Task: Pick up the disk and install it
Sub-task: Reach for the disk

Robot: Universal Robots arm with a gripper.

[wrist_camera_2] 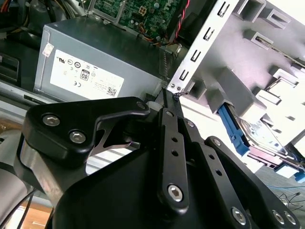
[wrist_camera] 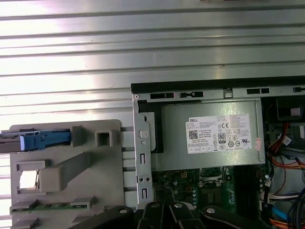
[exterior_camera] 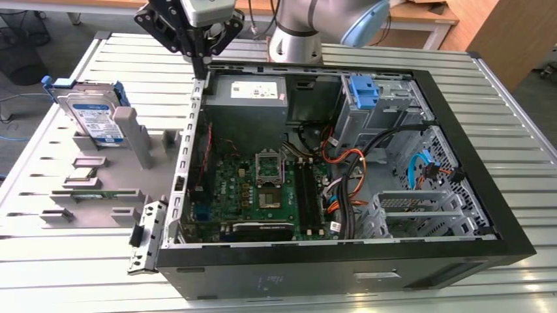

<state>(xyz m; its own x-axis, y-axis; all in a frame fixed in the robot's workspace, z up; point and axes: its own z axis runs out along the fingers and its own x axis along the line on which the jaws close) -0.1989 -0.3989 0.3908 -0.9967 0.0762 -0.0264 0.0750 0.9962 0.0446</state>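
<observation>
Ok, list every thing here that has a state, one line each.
tool, shut, empty, above the computer case's corner
disk, standing on edge in the grey holder, not gripped
grey holder, on the table, carrying the disk
computer case, lying on its side, side panel off
blue bracket, seated in the case's drive cage

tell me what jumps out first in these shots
The open computer case mid-table, green board and cables bare, grabs the eye first. At the exterior view's left the disk stands upright in a grey holder, and the shut claw hangs empty over the case's corner by the power supply.
</observation>
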